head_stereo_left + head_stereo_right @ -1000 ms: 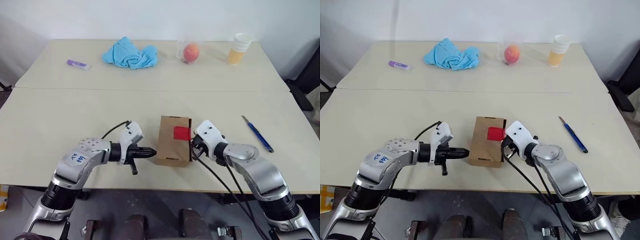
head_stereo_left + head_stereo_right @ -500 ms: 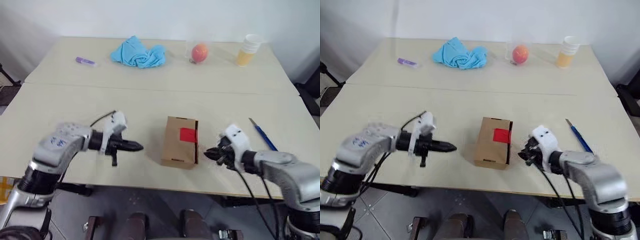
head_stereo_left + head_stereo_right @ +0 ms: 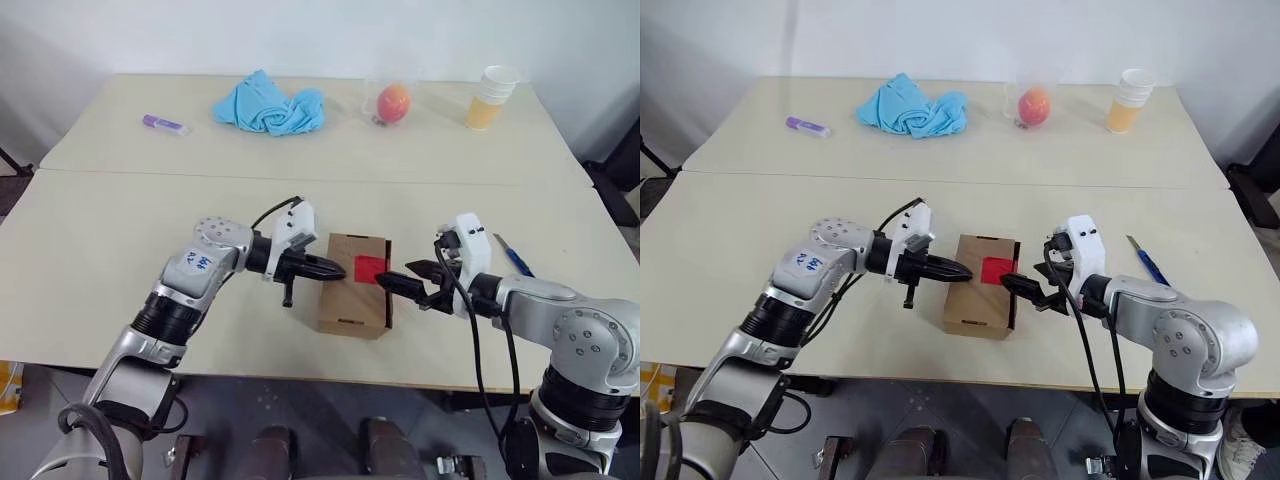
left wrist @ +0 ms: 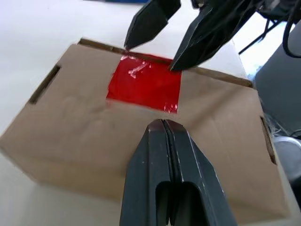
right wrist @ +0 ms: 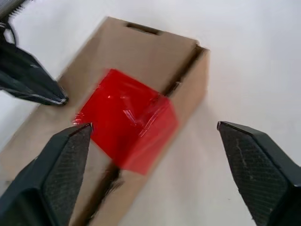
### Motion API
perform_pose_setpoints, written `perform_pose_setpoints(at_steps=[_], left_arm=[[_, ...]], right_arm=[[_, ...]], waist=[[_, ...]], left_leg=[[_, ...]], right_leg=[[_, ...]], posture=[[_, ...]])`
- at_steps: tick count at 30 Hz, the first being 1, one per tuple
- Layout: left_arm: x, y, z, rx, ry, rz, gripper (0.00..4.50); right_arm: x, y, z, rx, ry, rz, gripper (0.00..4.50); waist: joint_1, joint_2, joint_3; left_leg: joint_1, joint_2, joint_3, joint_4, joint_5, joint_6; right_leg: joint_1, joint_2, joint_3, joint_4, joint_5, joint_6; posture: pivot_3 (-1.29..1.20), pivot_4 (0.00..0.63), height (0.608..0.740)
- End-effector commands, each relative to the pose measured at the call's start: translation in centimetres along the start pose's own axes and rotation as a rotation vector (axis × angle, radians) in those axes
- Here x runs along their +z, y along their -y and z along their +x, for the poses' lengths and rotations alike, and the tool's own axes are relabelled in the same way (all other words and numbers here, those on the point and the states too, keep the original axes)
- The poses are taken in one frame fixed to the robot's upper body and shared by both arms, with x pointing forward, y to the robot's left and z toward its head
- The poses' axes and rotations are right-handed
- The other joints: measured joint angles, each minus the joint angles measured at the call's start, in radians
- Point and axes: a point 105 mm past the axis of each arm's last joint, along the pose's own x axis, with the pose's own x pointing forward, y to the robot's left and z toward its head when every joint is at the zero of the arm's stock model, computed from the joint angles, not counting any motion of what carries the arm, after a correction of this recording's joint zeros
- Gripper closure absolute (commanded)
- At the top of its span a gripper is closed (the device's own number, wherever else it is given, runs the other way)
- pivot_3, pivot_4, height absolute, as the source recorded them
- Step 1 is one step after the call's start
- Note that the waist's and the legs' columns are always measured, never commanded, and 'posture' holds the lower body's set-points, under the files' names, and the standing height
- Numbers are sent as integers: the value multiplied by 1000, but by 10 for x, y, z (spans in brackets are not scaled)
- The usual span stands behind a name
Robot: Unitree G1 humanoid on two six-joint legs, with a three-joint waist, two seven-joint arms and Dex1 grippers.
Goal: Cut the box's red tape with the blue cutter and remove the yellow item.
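Box at desk centre, both grippers on it, cutter untouched.

Your left gripper (image 3: pixel 335 271), pressed together, rests over the box (image 3: pixel 352 300) from 9 o'clock; your right gripper (image 3: pixel 403 285), spread wide, flanks the red tape (image 3: pixel 369 268) from 3 o'clock. The carton looks light and likely to slide, so brace its side walls. The blue cutter (image 3: pixel 511 256), farther at 3 o'clock on the desk (image 3: pixel 120 230), looks slim and stiff: pinch it mid-handle.

A laboratory or test room is being indicated: two plain cream tables (image 3: pixel 100 250) are being butted together before a bare white wall (image 3: pixel 300 35), and assorted trial props are being laid out beyond the jaws.
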Motion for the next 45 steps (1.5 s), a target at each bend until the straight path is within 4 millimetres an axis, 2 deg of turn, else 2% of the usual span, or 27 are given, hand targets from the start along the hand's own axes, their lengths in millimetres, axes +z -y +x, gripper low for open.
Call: perform_pose_setpoints(at_steps=[1, 8, 20, 24, 28, 30, 40, 45], left_arm=[[-1, -2, 5, 13, -22, 19, 4500], [-7, 0, 8, 9, -44, 27, 4500], [-7, -1, 10, 16, -37, 21, 4500], [-8, -1, 9, 16, -39, 19, 4500], [-9, -1, 9, 20, -38, 18, 4500], [-9, 0, 10, 19, -37, 18, 4500], [-10, 2, 8, 30, -28, 5, 4500], [-8, 2, 7, 42, -23, 2, 4500]], right_arm=[[2, 8, -8, -35, 6, 1, 23], [-2, 25, -18, -79, -10, 39, 23], [-4, 21, -13, -48, -37, 38, 23], [-4, 21, -11, -85, -85, -27, 23], [-2, 25, -5, -232, -246, -278, 23], [-5, 30, -6, -283, -286, -334, 23], [-20, 35, 5, -334, -312, -384, 23], [-17, 40, 6, -361, -236, -372, 23]], waist=[[2, 0, 0], [5, 0, 0], [5, 0, 0], [5, 0, 0], [4, 0, 0], [4, 0, 0], [6, -1, -1], [3, -1, -1]], left_leg=[[0, 0, 0, 0, 0, 0], [0, 0, 0, 0, 0, 1], [1, 0, -1, 0, 0, 1], [1, 0, -1, 0, 0, 1], [1, 0, 0, 1, 0, 1], [1, 0, -1, 1, 0, 1], [1, 0, -1, 1, 0, 1], [2, 0, -1, 1, 0, 1]], right_leg=[[0, 0, 0, 0, 0, 0], [2, 0, 0, 0, 0, 0], [2, 0, 0, 0, 0, 0], [2, 0, 0, -1, 0, 0], [2, -1, 0, -1, 0, 0], [2, 0, -1, -2, 0, 0], [3, 0, -1, -3, 0, 0], [4, 0, 0, -3, 0, 0]], posture=[[0, 150, 740], [0, 150, 740], [0, 150, 740], [0, 150, 740], [0, 150, 740], [0, 150, 740], [0, 150, 740], [0, 150, 740]])
